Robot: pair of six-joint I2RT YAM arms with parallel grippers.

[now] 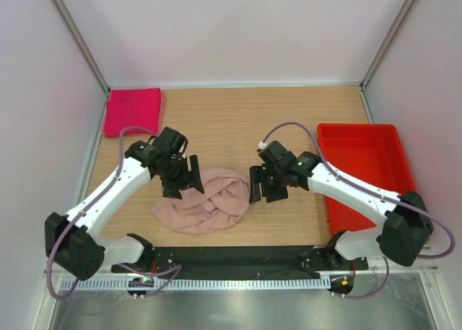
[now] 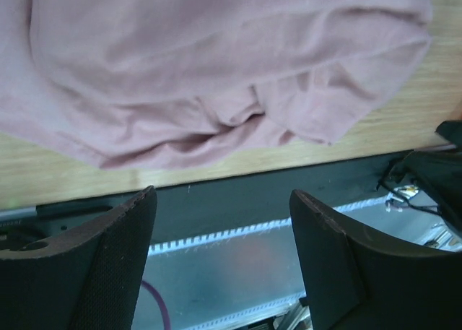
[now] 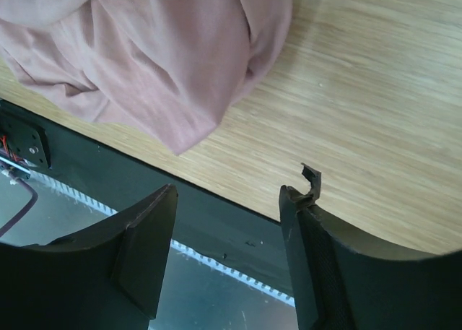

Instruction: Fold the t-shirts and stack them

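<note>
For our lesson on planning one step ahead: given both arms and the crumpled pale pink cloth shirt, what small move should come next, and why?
Probably lower the open left gripper and open right gripper onto opposite edges of the crumpled pale pink cloth shirt and pinch, ready to spread it. It lies bunched between them, unheld, too rumpled to fold.

Red bin [image 1: 361, 164], likely plastic, at the wooden table's [image 1: 238, 117] right edge

The wooden table [image 1: 238, 120] carries 3 things: a crumpled pale pink t-shirt [image 1: 206, 211] front-centre, a folded magenta t-shirt [image 1: 132, 111] far-left, and a red bin [image 1: 361, 153] right.
</note>
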